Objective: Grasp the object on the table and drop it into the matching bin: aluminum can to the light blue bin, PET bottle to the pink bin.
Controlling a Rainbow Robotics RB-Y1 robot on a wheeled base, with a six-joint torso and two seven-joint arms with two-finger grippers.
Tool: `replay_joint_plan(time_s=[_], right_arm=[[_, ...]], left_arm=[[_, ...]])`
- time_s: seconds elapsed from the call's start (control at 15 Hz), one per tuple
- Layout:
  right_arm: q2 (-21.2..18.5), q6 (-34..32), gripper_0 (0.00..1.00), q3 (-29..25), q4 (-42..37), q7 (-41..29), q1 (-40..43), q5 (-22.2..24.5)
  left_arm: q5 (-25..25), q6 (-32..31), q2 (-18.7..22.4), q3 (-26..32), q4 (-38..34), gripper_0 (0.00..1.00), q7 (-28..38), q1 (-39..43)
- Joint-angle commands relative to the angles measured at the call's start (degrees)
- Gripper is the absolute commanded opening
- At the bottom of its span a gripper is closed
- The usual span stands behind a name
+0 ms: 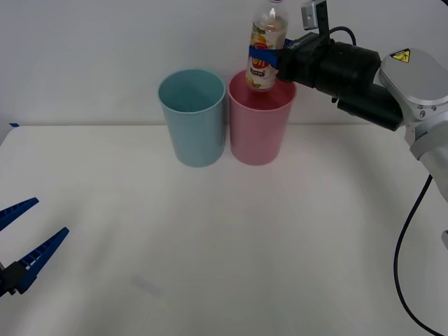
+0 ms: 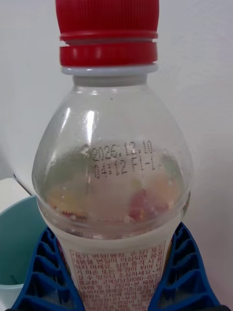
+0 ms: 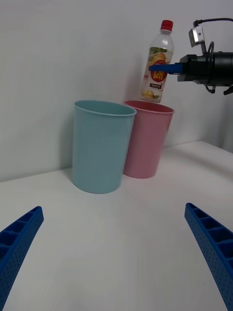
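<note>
You have the white counter (image 1: 224,231) spread wide in front of you, with the light blue bin (image 1: 192,115) and the pink bin (image 1: 261,122) standing upright side by side at its far edge, touching or very nearly so. Your right arm reaches in from the right, and the right hand (image 1: 269,57) is clamped on the PET bottle (image 1: 266,49) around its label, one blue finger on each flank. The bottle is held clear of the counter, long axis upright with the red cap on top, and its base hangs just above the pink bin's mouth, roughly centred over it as the front view shows it. That is the relation to watch: the bottle needs to sit squarely over the pink opening before you let go, so it drops in rather than clipping the rim. Your left hand (image 1: 21,245) waits raised well above the counter at the near left, fingers spread wide and holding nothing, well apart from both bins.
</note>
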Motion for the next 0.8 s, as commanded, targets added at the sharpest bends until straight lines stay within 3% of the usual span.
replay_joint_plan(time_s=[0.07, 0.13, 0.2, 0.27, 0.53, 0.8], right_arm=[[0.02, 0.06, 0.09, 0.0, 0.01, 0.16, -0.01, -0.08], [0.02, 0.06, 0.2, -0.09, 0.01, 0.16, -0.01, 0.01], [0.02, 0.06, 0.66, -0.09, 0.01, 0.16, -0.01, 0.01], [0.02, 0.06, 1.0, -0.09, 0.01, 0.16, -0.01, 0.01], [-0.06, -0.73, 1.0, -0.09, -0.43, 0.6, 0.78, -1.66], [-1.38, -0.73, 1.0, -1.76, -8.43, 0.16, 6.31, -2.01]], left_arm=[[0.0, 0.0, 0.0, 0.0, 0.0, 1.0, 0.0, 0.0], [0.0, 0.0, 0.0, 0.0, 0.0, 1.0, 0.0, 0.0], [0.0, 0.0, 0.0, 0.0, 0.0, 1.0, 0.0, 0.0], [0.0, 0.0, 0.0, 0.0, 0.0, 1.0, 0.0, 0.0], [0.0, 0.0, 0.0, 0.0, 0.0, 1.0, 0.0, 0.0], [0.0, 0.0, 0.0, 0.0, 0.0, 1.0, 0.0, 0.0]])
